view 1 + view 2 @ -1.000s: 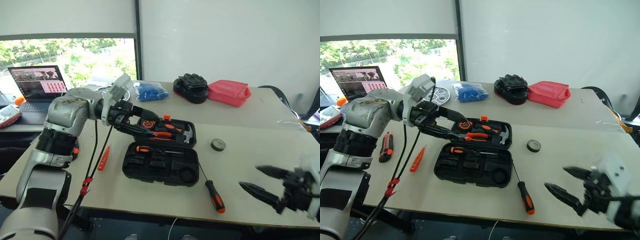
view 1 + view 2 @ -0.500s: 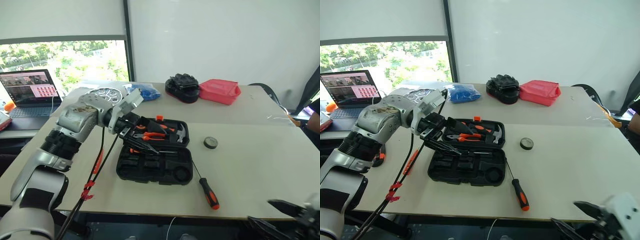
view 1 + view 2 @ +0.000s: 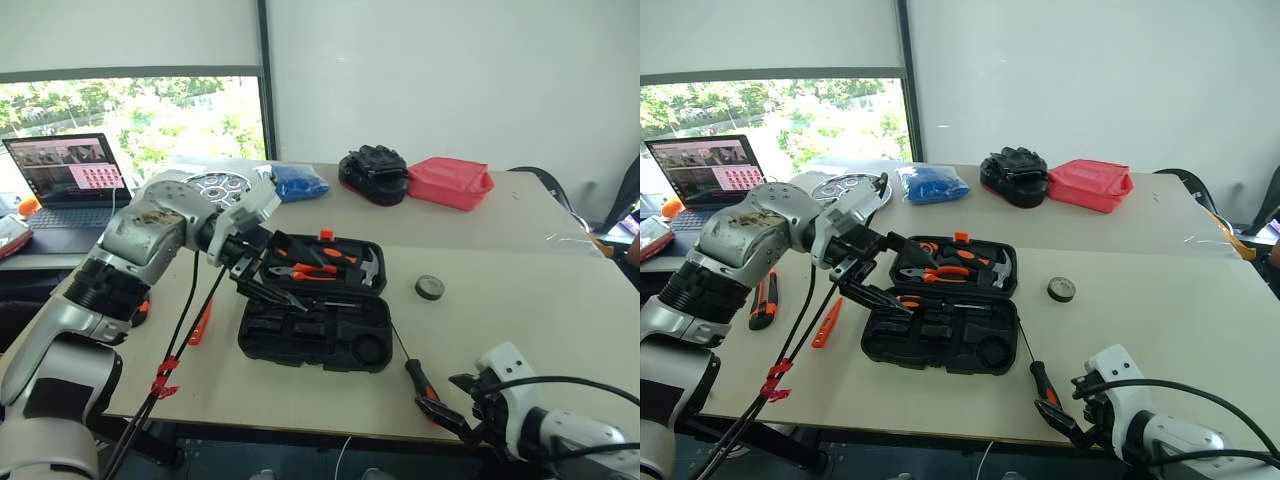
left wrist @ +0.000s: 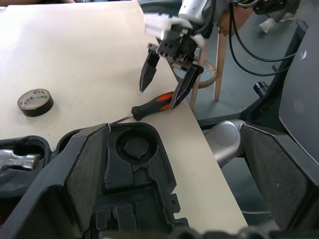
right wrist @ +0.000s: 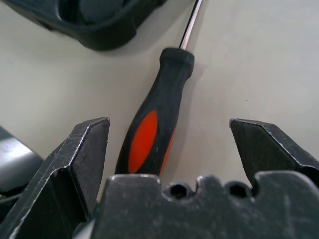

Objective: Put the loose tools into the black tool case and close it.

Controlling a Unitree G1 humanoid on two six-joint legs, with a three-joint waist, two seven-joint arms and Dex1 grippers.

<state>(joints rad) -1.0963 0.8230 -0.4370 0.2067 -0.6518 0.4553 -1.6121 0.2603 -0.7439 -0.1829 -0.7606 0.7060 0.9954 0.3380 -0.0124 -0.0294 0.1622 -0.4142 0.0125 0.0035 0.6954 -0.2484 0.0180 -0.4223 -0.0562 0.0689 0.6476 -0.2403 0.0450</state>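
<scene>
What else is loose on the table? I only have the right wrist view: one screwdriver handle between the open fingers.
Observer: A round dark tape lies to the right of the case, apart from it.
Operator: Anything on the left side?
Observer: A slim orange tester screwdriver lies on the table left of the case, and a utility knife lies farther left.
Operator: Case state?
Observer: The black tool case lies open, with pliers and a hammer seated in its far half.
Operator: Left arm?
Observer: The left gripper hovers over the case's left end, fingers open, holding nothing.
</scene>
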